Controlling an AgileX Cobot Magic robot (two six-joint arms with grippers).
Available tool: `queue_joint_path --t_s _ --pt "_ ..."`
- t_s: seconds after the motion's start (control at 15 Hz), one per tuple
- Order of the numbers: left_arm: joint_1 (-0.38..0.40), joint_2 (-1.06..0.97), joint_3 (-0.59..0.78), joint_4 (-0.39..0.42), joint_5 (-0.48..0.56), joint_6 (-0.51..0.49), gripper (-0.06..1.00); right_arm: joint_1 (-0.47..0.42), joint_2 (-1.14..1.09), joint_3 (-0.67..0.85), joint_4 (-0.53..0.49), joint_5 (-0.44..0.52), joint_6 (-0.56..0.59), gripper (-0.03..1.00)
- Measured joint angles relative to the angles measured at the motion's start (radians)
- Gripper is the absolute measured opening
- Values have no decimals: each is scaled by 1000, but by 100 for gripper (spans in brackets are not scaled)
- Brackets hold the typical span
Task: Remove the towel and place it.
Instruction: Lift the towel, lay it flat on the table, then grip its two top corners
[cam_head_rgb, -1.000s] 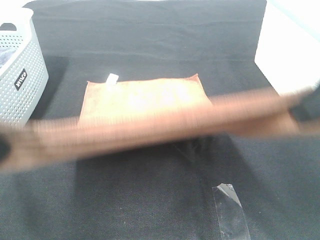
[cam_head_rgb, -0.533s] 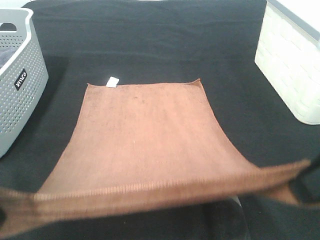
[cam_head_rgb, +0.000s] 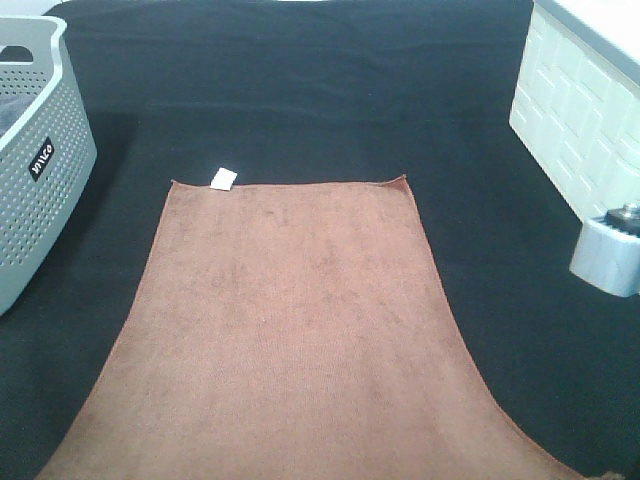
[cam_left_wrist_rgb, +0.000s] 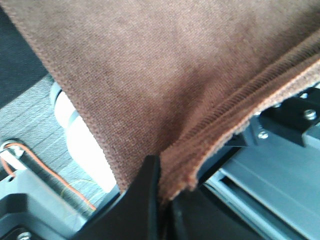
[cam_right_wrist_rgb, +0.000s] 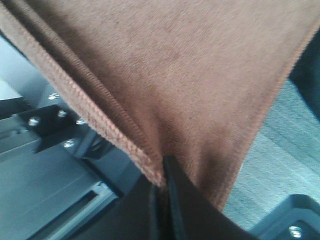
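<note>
Lower centre: rust-brown plush rectangular towel (cam_head_rgb: 290, 330) on black table cloth (cam_head_rgb: 300, 90) | left gripper (cam_left_wrist_rgb: 162, 197), right gripper (cam_right_wrist_rgb: 162, 182) clamped on its corners | step: likely placing | next: lower, let go

Towel (cam_head_rgb: 290, 330) — plush, matt cloth
</note>
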Motion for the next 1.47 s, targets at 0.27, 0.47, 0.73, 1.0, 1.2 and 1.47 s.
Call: queue_joint_path --t_s 0.27,0.47,0.73,1.0,1.2,1.47 --pt "0 0 0 -3 -1 -68 0 0 110 0 -24 -2 -14 1" --pt "0 0 0 -2 -1 -87 0 0 224 0 -30 -4 -19 1" --pt "0 18 0 1 -1 -121 0 0 340 0 -30 -27 -20 1" --pt "0 172 0 5 -32 -131 0 0 367 0 -30 -49 -44 1" --pt "0 291 -5 3 -51 -131 0 0 409 0 -30 -62 -52 1" --pt "0 385 -77 26 -60 -131 0 0 527 0 -44 -105 -106 1"
